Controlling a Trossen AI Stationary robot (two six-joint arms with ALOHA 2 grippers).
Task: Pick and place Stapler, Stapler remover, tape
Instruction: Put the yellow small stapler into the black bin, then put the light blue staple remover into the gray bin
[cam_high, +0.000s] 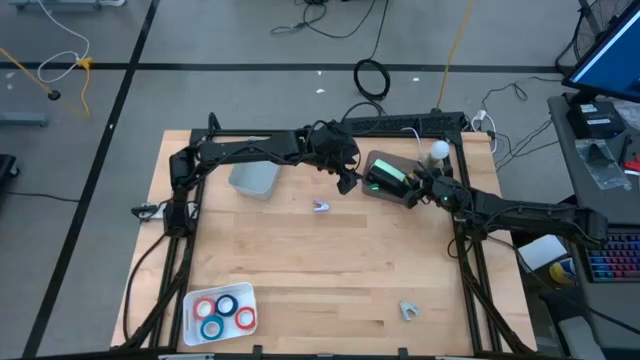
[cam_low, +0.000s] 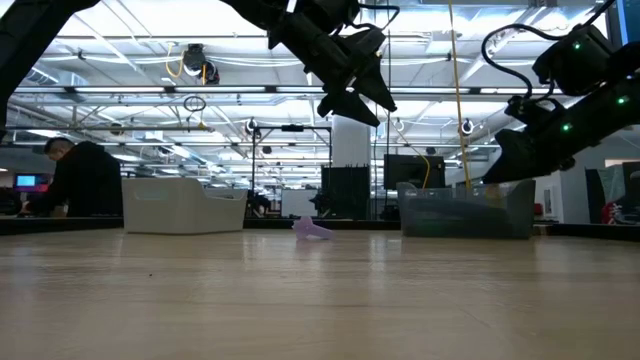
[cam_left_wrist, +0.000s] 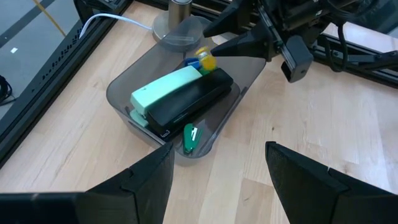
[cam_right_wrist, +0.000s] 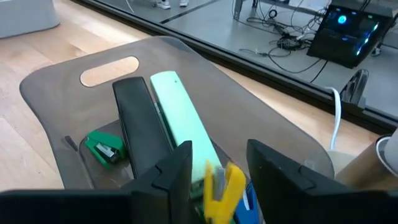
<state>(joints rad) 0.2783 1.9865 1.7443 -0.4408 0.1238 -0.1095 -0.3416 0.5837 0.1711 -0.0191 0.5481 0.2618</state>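
Through the right wrist camera you looked past the right gripper (cam_right_wrist: 217, 168), whose two dark fingers (cam_right_wrist: 177, 168) stood apart, down into a smoky translucent tray (cam_right_wrist: 56, 81) with an oval handle slot, resting on the wooden tabletop (cam_right_wrist: 25, 143). Inside it you saw a black stapler (cam_right_wrist: 140, 127) and a pale green stapler (cam_right_wrist: 180, 121) lying side by side, touching along their length. A small green stapler (cam_right_wrist: 106, 148) lay beside the black one. Between your fingers sat a yellow and blue object (cam_right_wrist: 227, 183), too partly hidden to identify. Beyond the tabletop edge you had grey floor, cables and a lit screen (cam_right_wrist: 348, 28).
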